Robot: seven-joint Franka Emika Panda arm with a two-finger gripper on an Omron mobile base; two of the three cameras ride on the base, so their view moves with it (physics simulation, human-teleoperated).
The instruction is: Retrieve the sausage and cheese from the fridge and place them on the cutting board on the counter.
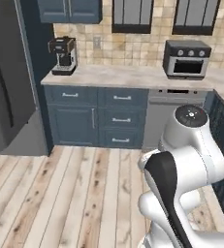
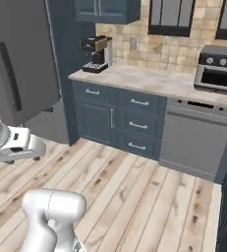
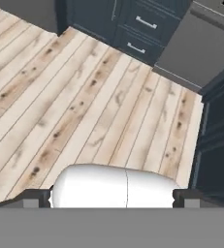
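Fridge (image 1: 7, 87) stands open at far left, cut off by the frame edge, its dark bar handle (image 2: 9, 76) vertical. Right of it, the counter (image 1: 133, 75) carries a coffee machine (image 1: 63, 55) and toaster oven (image 1: 187, 59). Gripper (image 3: 112, 197) jaws spread wide, empty, fingertips (image 3: 36, 197) over plank floor (image 3: 74, 106).

One fridge (image 1: 7, 92), one coffee machine (image 1: 63, 55) and one toaster oven (image 1: 186, 59) on one tabletop (image 1: 128, 76); one dishwasher (image 2: 193, 142).
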